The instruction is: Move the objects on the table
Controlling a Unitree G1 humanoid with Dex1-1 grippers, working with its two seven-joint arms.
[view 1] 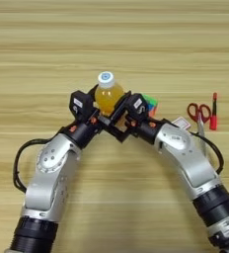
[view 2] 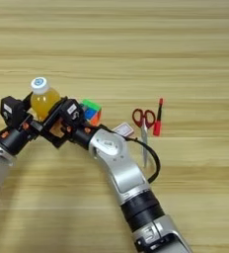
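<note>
Both grippers meet at the bottle point(view 1: 108, 96) mid-table: left gripper point(view 1: 93, 106) and right gripper point(view 1: 125, 109) are at its sides; whether either truly pinches, I cannot tell. Uneven squeeze could tip it onto the cube point(view 2: 91, 110).

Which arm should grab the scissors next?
Right, probably. The scissors lie on the right side of the table, beside the right arm; the left gripper is at the bottle's left side.

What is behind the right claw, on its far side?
Behind the right claw sits a multicoloured puzzle cube, only its green, blue and orange faces showing; the rest is covered. A small white-and-red card peeks out beside the arm.
</note>
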